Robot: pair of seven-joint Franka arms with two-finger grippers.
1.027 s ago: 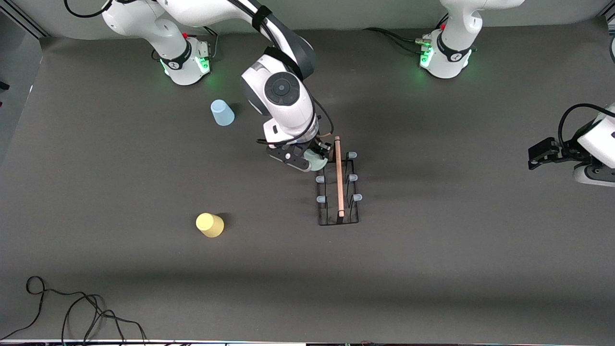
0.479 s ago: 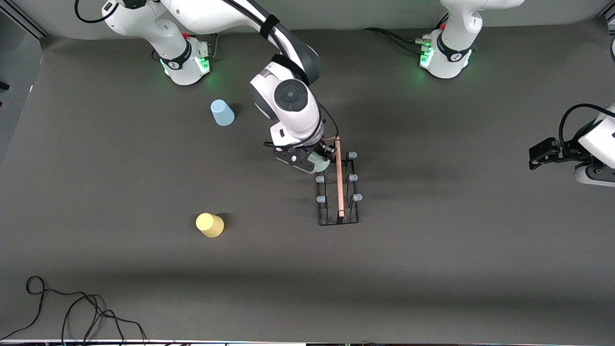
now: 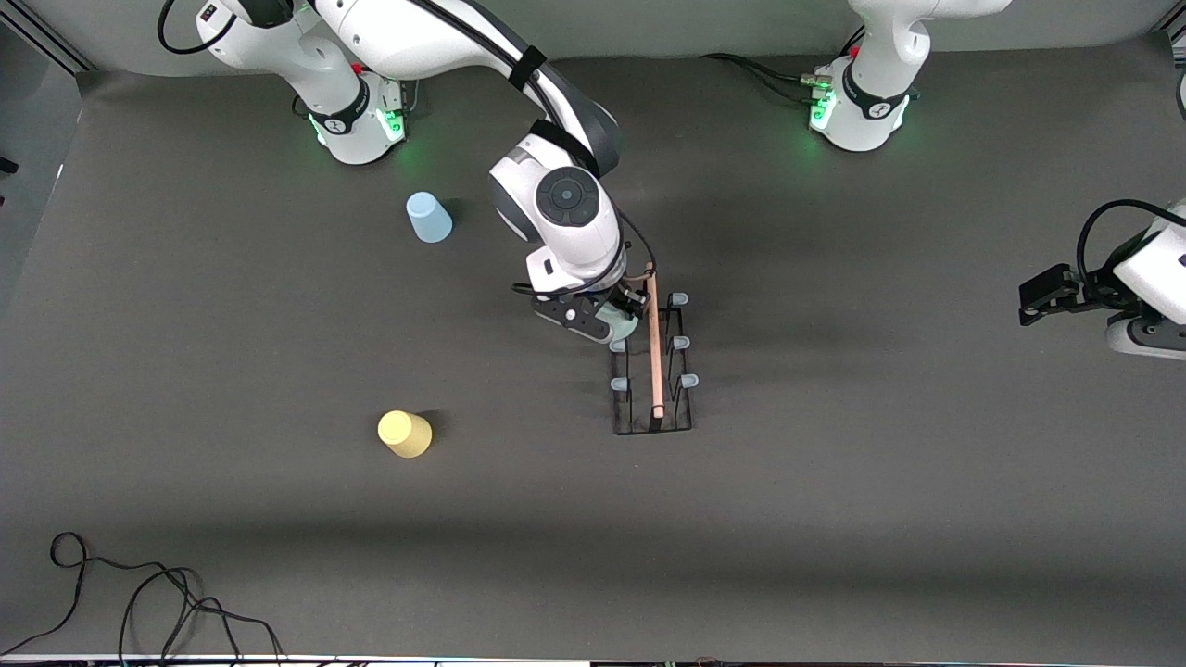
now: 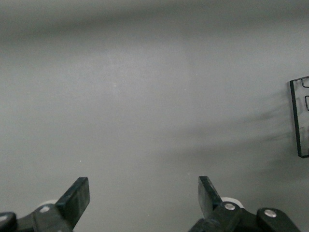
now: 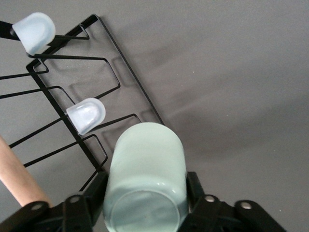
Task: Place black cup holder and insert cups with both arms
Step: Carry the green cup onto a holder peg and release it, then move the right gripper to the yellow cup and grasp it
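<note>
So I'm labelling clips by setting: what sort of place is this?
Likely a robotics lab bench: two arms bolted to a dark-covered table, loose cables at its edge, and only a rack and cups as props.

The right gripper (image 3: 619,320) and its arm hid most of the pale green cup (image 3: 623,326) and the peg under it. The black cup holder (image 4: 301,118) was cut off at the edge of the left wrist view. The left arm (image 3: 1144,287) ran off the edge of the front view.
</note>
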